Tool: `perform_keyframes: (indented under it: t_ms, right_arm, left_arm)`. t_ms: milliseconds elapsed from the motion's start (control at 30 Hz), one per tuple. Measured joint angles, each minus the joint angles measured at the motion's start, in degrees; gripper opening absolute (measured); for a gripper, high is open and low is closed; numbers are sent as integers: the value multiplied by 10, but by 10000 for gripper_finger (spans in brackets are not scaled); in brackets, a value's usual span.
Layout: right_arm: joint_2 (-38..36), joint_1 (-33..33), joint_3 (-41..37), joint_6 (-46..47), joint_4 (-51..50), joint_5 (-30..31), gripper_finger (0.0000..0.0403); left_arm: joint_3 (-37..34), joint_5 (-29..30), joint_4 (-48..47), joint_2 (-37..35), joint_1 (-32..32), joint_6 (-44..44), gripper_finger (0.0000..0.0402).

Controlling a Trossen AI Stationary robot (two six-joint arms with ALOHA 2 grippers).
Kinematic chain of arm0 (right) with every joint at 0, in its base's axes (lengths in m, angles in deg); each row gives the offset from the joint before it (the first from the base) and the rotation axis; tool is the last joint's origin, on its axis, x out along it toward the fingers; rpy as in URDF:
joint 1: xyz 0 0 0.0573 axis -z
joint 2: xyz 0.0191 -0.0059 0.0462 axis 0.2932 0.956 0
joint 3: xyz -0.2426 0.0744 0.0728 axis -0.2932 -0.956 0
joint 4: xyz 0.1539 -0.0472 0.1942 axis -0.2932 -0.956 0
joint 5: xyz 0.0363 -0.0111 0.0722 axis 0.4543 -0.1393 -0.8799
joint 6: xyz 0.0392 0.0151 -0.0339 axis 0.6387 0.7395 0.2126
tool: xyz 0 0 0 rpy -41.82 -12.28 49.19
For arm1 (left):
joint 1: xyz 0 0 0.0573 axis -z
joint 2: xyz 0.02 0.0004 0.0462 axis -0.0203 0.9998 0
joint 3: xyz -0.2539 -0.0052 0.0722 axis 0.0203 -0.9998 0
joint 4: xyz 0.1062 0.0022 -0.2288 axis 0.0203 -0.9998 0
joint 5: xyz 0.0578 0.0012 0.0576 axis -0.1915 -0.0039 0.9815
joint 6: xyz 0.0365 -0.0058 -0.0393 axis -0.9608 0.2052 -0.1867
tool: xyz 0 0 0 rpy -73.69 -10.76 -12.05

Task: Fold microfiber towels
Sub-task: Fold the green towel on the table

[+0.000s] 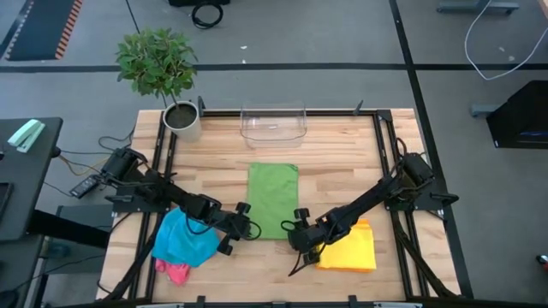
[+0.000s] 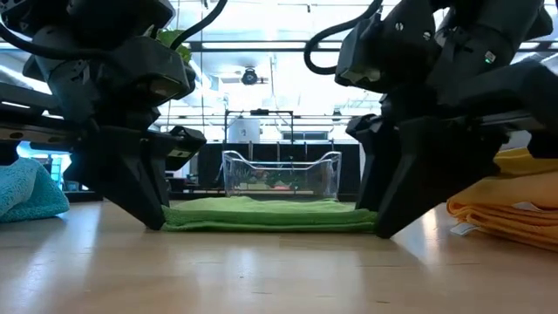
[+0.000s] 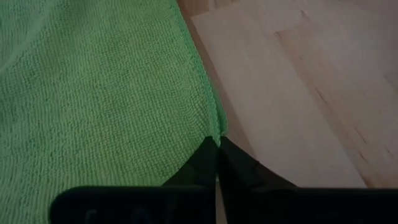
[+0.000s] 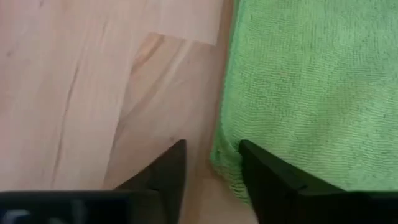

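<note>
Left gripper (image 1: 246, 229), high view: being held closed on the near left corner of the flat green rectangular microfiber towel (image 1: 273, 198), which is lying mid-table with its long axis running from the near edge toward the clear plastic bin (image 1: 274, 125) at the far edge.
Right gripper (image 1: 299, 231), high view: being held at the towel's near right corner; each arm is nearest its own corner, the towel stretching away from both.
Count, high view: one green towel being worked; one crumpled blue towel (image 1: 184, 239) with a pink towel (image 1: 175, 272) peeking out beneath it beside the left arm; a folded yellow and orange stack (image 1: 351, 249) beside the right arm, its number not being told; one potted green plant (image 1: 163, 73) at the far left corner of the wooden table (image 1: 342, 162).
Low view: both grippers are being pressed down to the tabletop at the two ends of the green towel's near edge, the towel lying flat between them, the bin standing behind.
Left wrist view: the fingers (image 3: 202, 165) are being kept together, the hemmed corner of the green cloth nipped at their tips.
Right wrist view: the fingers (image 4: 171, 168) are being held apart, the towel's corner lying between them, not yet clamped.
Coming move, judged: the right corner is needing a pinch before both near corners can be carried toward the far edge.
</note>
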Motion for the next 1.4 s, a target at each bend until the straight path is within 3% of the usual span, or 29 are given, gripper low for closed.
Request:
perform_keyframes:
  t_ms: [233, 367, 533, 667, 767, 967, 1100, 1400]
  right_arm:
    - [-1, 6, -1, -4, -8, 22, 31]
    - [-12, 9, 10, 12, -25, 3, 10]
    - [-52, 24, 19, 106, -19, -113, 8]
    - [-73, 28, 19, 204, 4, -256, 7]
    - [-90, 25, 21, 255, 39, -309, 7]
    - [-115, 75, 18, 274, 3, -281, 6]
    - [-115, 139, 17, 251, -66, -252, 6]
    - [-111, 195, -2, 228, -115, -220, 5]
  left_arm:
    - [0, -3, 0, 0, -1, 2, 11]
    - [-1, -9, -1, -10, -1, 43, 6]
    - [-3, -97, -9, -52, 1, 148, 6]
    - [-1, -182, 20, -97, 9, 278, 6]
    - [-2, -210, 48, -134, 17, 355, 5]
    - [-2, -140, -37, -196, -44, 381, 5]
    - [-2, -116, -112, -188, -112, 347, 5]
    - [-2, -107, -83, -132, -207, 268, 5]
